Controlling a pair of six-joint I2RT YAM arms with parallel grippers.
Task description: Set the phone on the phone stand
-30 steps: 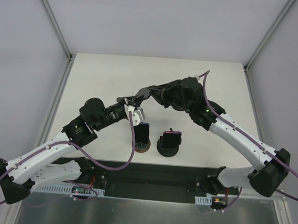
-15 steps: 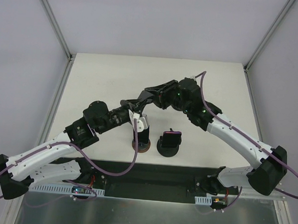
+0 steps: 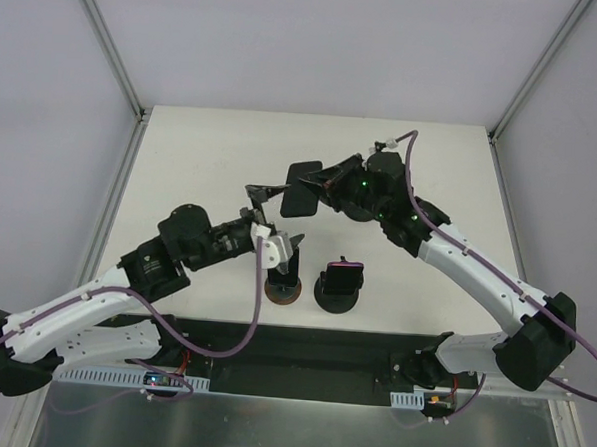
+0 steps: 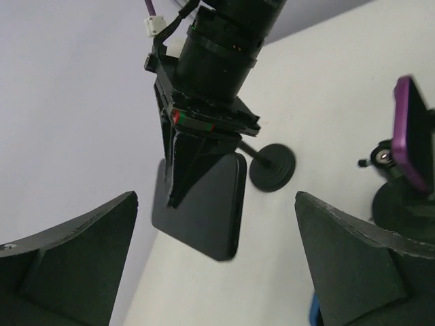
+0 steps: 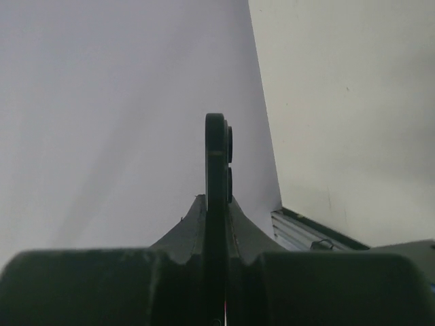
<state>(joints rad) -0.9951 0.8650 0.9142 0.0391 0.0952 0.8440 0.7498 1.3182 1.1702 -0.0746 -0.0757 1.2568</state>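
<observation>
A black phone [image 3: 298, 186] hangs in the air over the middle of the table, with my right gripper [image 3: 316, 187] shut on it. The right wrist view shows this phone [image 5: 216, 156] edge-on, clamped between the right gripper's [image 5: 216, 204] two fingers. My left gripper [image 3: 274, 218] stands open just in front of and below the phone, with nothing between its fingers [image 4: 75, 265]. Through its gap I see the phone [image 4: 204, 204] held from above. A dark phone stand [image 3: 283, 279] on a brown base sits near the table's front edge, just in front of the left gripper.
A second black stand [image 3: 338, 289] carries a purple-edged phone [image 4: 411, 132] to the right of the first. A small round black base [image 4: 272, 166] with a stem rests on the table beneath the right gripper. Frame posts run along both table sides.
My left gripper has gone from shut to open and drawn back a little. The right gripper has closed on the black phone and held it over the table's middle.
</observation>
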